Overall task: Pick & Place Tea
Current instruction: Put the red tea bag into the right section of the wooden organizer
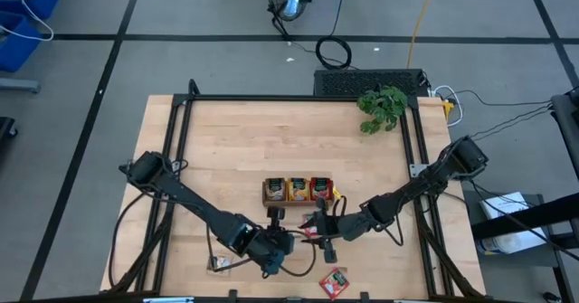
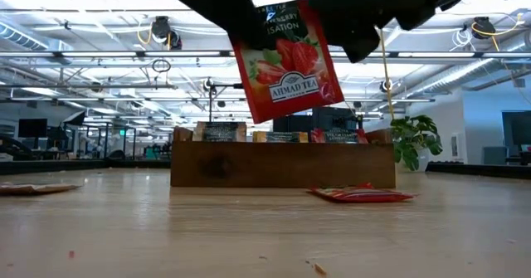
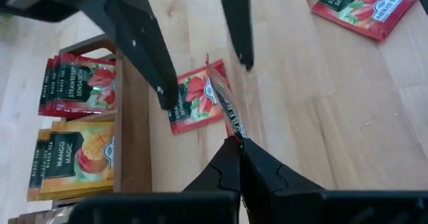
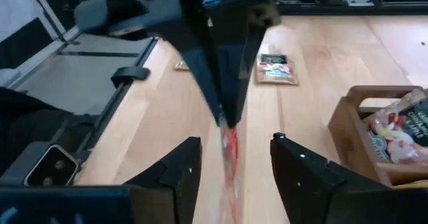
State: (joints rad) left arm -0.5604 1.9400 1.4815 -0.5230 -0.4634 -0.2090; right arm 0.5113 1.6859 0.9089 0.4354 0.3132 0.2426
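**Red sachet in mid-air between both arms**

Left gripper (image 3: 239, 144) fingers pinched closed on one edge of a red strawberry tea sachet (image 2: 286, 58), holding it up off the surface (image 1: 226, 149), just in front of the wooden tray (image 1: 298, 191). Right gripper (image 4: 234, 164) sits close opposite, fingers apart with the sachet edge-on between them, not clamped.

Handling, my read: sachet is light, thin, floppy paper or foil; it hangs tilted. Best taken at a free edge, flat across the face, well clear of the left fingers; likely slippery.

Around: tray holds dark, orange and red sachets standing in three compartments. Loose red sachets lie on the surface: one under the grippers (image 3: 195, 105), one nearer the front edge (image 1: 334, 281). Another sachet (image 1: 218, 264) lies by the left arm. Plant (image 1: 382, 108) far corner, out of the way. Crowding of the two grippers is the main obstruction.
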